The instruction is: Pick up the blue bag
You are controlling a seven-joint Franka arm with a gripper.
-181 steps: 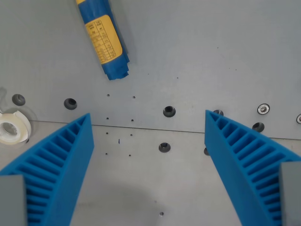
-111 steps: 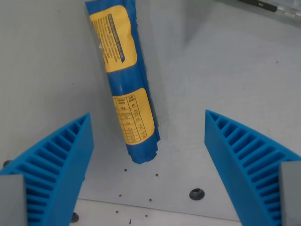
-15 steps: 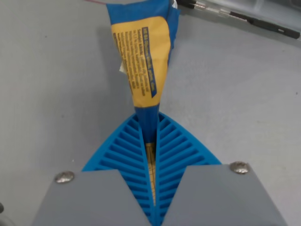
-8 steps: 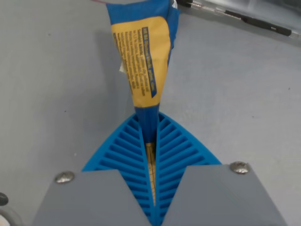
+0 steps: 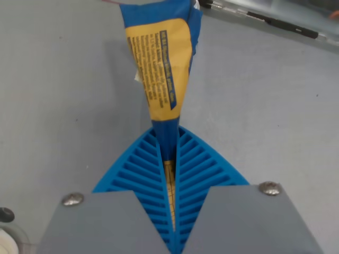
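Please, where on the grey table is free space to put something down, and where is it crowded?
The grey table is bare at the wrist view's left of the blue bag with the yellow label, and again at its right below the black rod. It is crowded at the top right edge and by the tape roll, bottom left.

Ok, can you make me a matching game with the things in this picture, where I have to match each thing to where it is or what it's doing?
Things:
1. end effector
2. blue bag
3. yellow label
4. black pen

Places or states:
A. lying along the top right edge of the wrist view
B. squeezed shut on something
C. pinched between two ribbed blue fingers
D. stuck on the bag, covered in small print

Right pairs: 1-B, 2-C, 3-D, 4-A
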